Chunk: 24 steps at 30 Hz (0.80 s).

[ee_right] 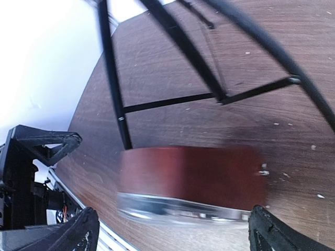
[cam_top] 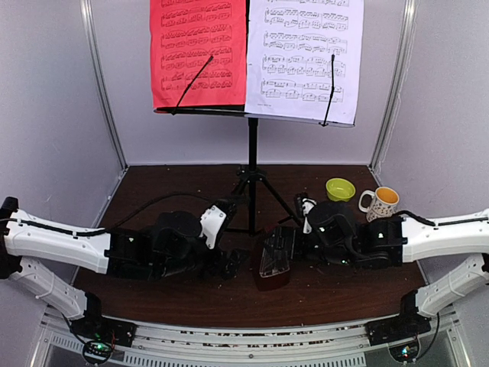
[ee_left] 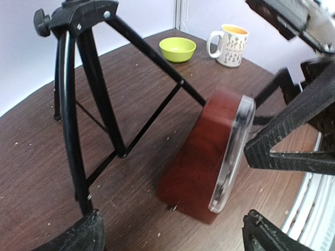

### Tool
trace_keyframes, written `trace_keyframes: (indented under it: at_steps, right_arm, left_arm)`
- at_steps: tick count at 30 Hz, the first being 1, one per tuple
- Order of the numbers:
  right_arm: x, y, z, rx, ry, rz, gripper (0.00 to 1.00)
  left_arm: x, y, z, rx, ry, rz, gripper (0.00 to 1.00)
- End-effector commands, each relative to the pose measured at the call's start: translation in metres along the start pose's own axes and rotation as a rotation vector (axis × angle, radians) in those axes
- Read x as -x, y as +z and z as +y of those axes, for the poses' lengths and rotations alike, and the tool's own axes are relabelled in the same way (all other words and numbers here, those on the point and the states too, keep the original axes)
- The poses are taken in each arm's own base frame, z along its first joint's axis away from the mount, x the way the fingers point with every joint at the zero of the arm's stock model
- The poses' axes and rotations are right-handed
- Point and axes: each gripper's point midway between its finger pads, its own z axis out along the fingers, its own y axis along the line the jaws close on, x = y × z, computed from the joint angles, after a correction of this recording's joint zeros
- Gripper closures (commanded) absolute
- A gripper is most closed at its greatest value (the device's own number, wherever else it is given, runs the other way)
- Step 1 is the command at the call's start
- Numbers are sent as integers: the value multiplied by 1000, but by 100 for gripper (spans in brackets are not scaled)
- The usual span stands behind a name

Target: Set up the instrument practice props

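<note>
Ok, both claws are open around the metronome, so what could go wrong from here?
1. The metronome sits right by a tripod leg. A nudge from the left claw or right claw could tip it or jar the music stand.
2. The mug and green bowl sit just behind the right arm. A wide pull-back could sweep them.

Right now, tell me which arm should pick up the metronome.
Right arm, probably. In its wrist view the metronome sits centred ahead of its open jaws; in the left wrist view it lies off-centre, toward the right.
</note>
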Motion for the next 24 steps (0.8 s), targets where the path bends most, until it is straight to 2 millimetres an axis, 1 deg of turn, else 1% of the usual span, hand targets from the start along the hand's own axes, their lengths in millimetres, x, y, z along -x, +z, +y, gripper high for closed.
trace_keyframes:
  at_steps: [1, 3, 5, 7, 10, 12, 14, 17, 21, 22, 24]
  right_arm:
    - [5, -9, -30, -22, 59, -26, 0]
    - [1, -7, -43, -15, 36, -2, 1]
    - [-4, -3, -62, -39, 27, 35, 4]
    - [-14, 1, -76, -45, 3, 84, 12]
    - [-28, 5, -100, -101, -5, 108, 22]
    - [-33, 7, -115, -143, 2, 111, 31]
    - [-35, 11, -125, -166, 15, 105, 39]
    - [-36, 20, -127, -166, 29, 105, 48]
    - [-44, 38, -132, -194, 8, 141, 59]
    - [-48, 43, -132, -193, -1, 164, 62]
    - [-56, 53, -123, -145, -16, 207, 68]
  left_arm:
    - [36, 8, -7, 11, -143, -74, 5]
    - [41, 9, -4, 31, -174, -97, 4]
    - [44, 10, -3, 38, -201, -113, 4]
    - [43, 10, -3, 40, -207, -109, 4]
    - [39, 10, -2, 42, -209, -94, 4]
    - [37, 8, 0, 44, -211, -91, 5]
    - [35, 7, 2, 50, -212, -90, 5]
    - [32, 6, 4, 57, -213, -87, 5]
    - [31, 7, 4, 61, -210, -78, 6]
    - [31, 7, 3, 60, -211, -77, 6]
    - [34, 7, 3, 58, -212, -81, 6]
